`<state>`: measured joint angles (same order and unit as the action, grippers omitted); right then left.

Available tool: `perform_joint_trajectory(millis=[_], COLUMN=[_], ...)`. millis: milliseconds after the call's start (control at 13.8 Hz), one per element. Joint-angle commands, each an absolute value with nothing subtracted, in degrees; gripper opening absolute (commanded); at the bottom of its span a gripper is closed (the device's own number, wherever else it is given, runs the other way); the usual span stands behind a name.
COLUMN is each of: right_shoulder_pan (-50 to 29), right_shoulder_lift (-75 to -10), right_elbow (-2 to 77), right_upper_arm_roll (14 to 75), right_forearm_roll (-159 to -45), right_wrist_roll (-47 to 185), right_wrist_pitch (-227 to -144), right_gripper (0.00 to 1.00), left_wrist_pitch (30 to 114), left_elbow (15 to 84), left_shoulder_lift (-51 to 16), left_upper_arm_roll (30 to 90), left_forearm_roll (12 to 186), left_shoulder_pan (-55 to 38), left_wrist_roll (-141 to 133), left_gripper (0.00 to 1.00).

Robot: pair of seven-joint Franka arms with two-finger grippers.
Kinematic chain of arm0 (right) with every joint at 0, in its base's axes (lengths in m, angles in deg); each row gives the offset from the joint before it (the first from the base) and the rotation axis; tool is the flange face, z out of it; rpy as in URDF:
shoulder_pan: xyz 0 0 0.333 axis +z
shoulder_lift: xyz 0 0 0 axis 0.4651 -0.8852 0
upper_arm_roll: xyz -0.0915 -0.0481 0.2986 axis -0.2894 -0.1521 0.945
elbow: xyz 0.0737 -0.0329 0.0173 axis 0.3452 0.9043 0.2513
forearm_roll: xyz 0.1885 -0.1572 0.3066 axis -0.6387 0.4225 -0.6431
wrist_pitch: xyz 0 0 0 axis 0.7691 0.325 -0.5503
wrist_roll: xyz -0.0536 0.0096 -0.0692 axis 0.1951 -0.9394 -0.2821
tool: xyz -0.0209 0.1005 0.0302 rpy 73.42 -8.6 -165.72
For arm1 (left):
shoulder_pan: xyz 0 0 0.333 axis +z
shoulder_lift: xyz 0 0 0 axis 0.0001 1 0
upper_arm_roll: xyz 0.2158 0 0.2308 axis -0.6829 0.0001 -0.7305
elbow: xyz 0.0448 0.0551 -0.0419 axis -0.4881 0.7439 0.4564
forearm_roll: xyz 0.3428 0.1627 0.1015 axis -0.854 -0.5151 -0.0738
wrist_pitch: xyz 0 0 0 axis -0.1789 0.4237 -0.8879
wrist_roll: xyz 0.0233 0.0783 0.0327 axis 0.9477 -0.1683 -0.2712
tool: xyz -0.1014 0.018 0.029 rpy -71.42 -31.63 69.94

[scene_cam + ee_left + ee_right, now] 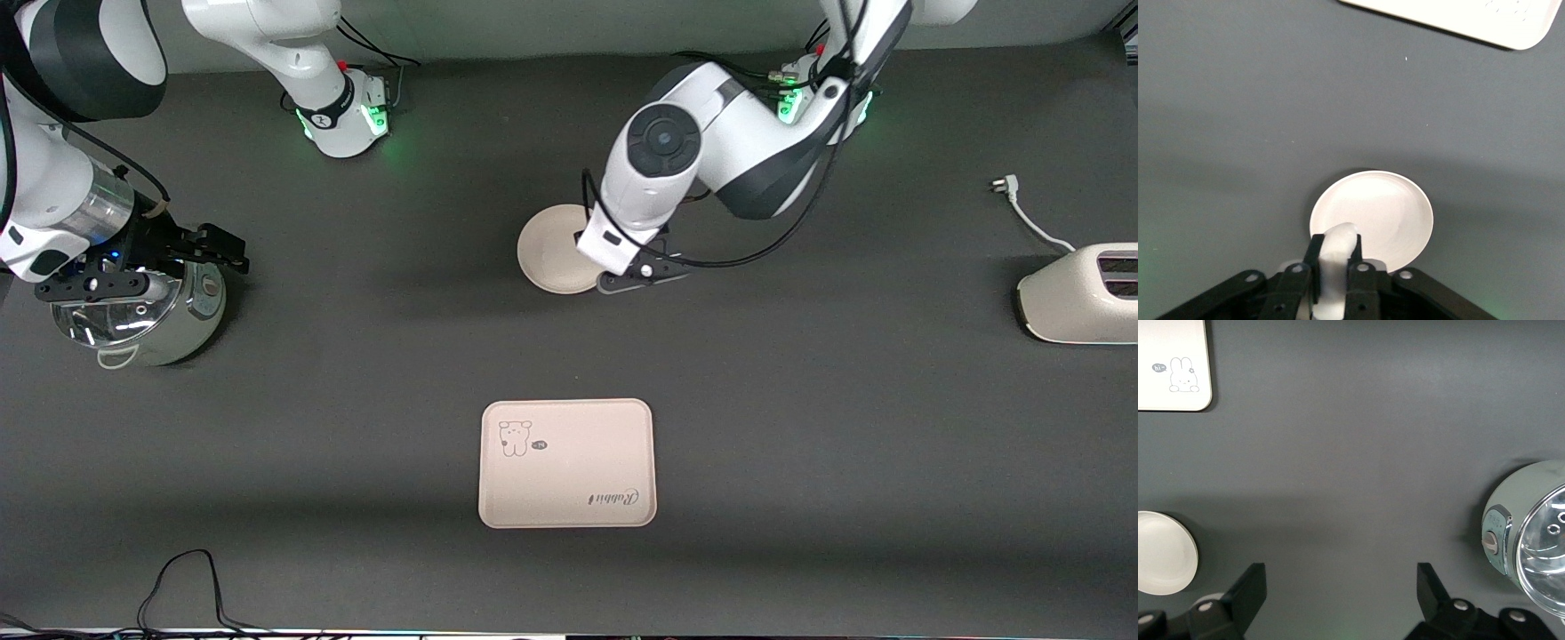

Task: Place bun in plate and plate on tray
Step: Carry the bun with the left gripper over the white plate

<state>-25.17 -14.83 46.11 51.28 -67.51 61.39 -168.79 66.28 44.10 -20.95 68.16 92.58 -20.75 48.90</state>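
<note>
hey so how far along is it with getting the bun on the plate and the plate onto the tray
Nothing is finished yet. In hand: the left gripper is shut on the bun, held over the edge of the plate. Left to do: drop the bun on the plate, then carry the plate to the tray, which lies nearer the front camera with nothing on it. The right gripper waits open beside the pot.

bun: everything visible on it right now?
The bun is a small off-white, smooth, rounded lump with a soft, doughy look. It sits pinched between the fingers of the left gripper, which is shut on it, over the edge of the round cream plate. Only its top and middle show in the left wrist view; the front view hides it under the arm. Whether it touches the plate cannot be told.
</note>
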Motion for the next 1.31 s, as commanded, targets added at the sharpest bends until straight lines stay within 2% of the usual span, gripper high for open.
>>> perform_joint_trajectory(millis=[0, 145, 435, 726, 798, 871, 1234], right_shoulder_pan=[-25.52, -25.43, -25.61, -25.52, -25.52, -25.43, -25.43], right_shoulder_lift=[-13.55, -11.89, -10.74, -11.08, -11.09, -11.09, -11.17], right_elbow=[47.25, 49.79, 51.74, 51.48, 51.48, 51.48, 51.30], right_upper_arm_roll=[51.27, 51.27, 50.92, 50.22, 50.22, 50.22, 50.30], right_forearm_roll=[-68.17, -68.17, -68.26, -68.26, -68.26, -68.26, -68.35], right_wrist_roll=[60.89, 60.80, 60.98, 61.42, 61.42, 61.42, 61.42], right_wrist_pitch=[-169.34, -171.09, -171.81, -172.24, -172.33, -172.33, -172.33], right_gripper=[1.00, 1.00, 1.00, 1.00, 1.00, 1.00, 1.00], left_wrist_pitch=[72.03, 78.53, 83.64, 86.82, 86.91, 86.91, 86.38], left_elbow=[47.90, 52.03, 55.03, 55.04, 55.12, 55.04, 54.95], left_shoulder_lift=[-19.43, -17.85, -14.17, -10.20, -10.02, -10.02, -10.55], left_upper_arm_roll=[67.69, 67.69, 67.69, 67.69, 67.69, 67.69, 67.78], left_forearm_roll=[90.29, 88.97, 84.68, 81.41, 81.41, 81.41, 81.41], left_shoulder_pan=[-23.80, -25.12, -29.08, -31.46, -31.54, -31.72, -31.72], left_wrist_roll=[51.74, 53.75, 60.06, 65.45, 65.71, 66.59, 67.39], left_gripper=[0.00, 0.00, 0.00, 0.00, 0.95, 1.00, 1.00])
